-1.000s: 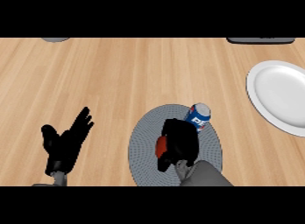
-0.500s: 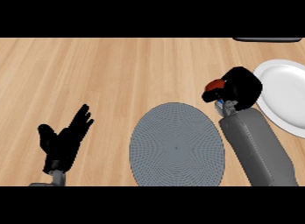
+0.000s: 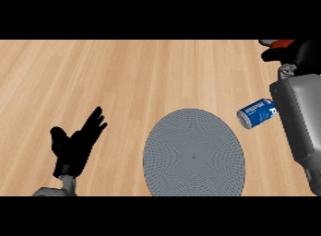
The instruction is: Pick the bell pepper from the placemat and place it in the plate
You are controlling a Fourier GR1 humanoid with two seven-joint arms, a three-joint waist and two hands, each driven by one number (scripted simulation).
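While the left hand [image 3: 78, 143] rests spread, the right hand [image 3: 306, 50] clutches the bell pepper [image 3: 283, 44].

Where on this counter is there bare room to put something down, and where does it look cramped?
The placemat is bare, and so is the wood above it, from the open left hand across to the top edge. The right side is crowded: the right hand, curled round something red, its forearm, and a blue can lying tipped beside it.
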